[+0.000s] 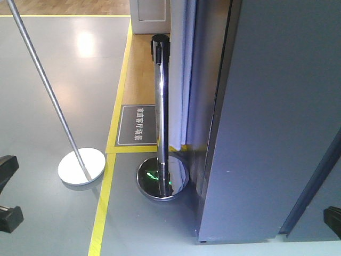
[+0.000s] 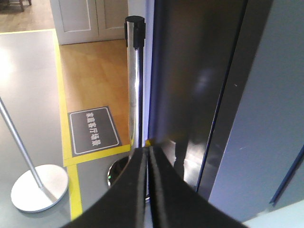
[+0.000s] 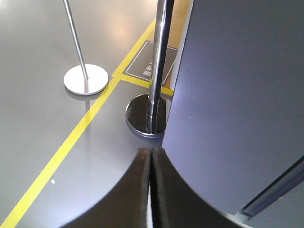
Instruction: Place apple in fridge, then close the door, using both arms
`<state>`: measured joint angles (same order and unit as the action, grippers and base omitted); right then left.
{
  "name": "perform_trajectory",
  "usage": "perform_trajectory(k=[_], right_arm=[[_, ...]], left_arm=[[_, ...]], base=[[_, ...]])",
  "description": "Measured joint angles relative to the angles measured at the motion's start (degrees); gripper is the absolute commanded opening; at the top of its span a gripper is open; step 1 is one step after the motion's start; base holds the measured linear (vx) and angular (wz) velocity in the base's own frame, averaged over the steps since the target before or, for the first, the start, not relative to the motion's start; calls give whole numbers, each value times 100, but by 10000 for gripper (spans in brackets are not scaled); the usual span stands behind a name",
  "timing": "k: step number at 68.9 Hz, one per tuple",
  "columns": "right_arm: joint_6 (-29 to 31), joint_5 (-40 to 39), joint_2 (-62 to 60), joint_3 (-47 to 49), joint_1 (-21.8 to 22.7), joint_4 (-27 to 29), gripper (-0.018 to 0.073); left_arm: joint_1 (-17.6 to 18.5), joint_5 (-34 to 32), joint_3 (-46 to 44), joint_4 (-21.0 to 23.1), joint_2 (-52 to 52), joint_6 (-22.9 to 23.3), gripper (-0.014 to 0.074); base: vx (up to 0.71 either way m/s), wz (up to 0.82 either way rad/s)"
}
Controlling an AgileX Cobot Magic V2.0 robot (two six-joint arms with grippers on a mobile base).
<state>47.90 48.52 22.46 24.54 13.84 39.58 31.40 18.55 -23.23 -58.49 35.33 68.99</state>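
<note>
My left gripper (image 2: 148,190) is pressed shut on nothing; so is my right gripper (image 3: 150,190). No apple in view (I cannot tell where it is). The fridge (image 1: 277,122) rises upright ahead-right of both, nearer my right.

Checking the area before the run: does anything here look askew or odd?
One stanchion pole leans at a clear slant from its round base, while the chrome post beside the fridge stands upright. No spill or damage shows.
</note>
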Motion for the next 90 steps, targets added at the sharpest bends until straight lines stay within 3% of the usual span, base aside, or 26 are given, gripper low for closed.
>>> perform_trajectory(k=[16,38,74,81,85,90], right_arm=[[0,4,0,0,0,0,-11],[0,4,0,0,0,0,-11],[0,20,0,0,0,0,-11],[0,20,0,0,0,0,-11],[0,20,0,0,0,0,-11],[0,20,0,0,0,0,-11]], left_arm=[[-1039,-1220,735,-86,-853,39,-8],[-2030,-1295,1632,-104,-2739,703,-8],[-2123,-2065,1665,-84,-2880,1275,-8],[-2123,-2009,1665,630,-2880,817,-8],[-2123,-1901,1665,1425,-2880,72,-8],[-2123,-1605,1665,2681,-2880,-1410,-8]], base=[[0,0],[0,0],[0,0],[0,0],[0,0],[0,0]])
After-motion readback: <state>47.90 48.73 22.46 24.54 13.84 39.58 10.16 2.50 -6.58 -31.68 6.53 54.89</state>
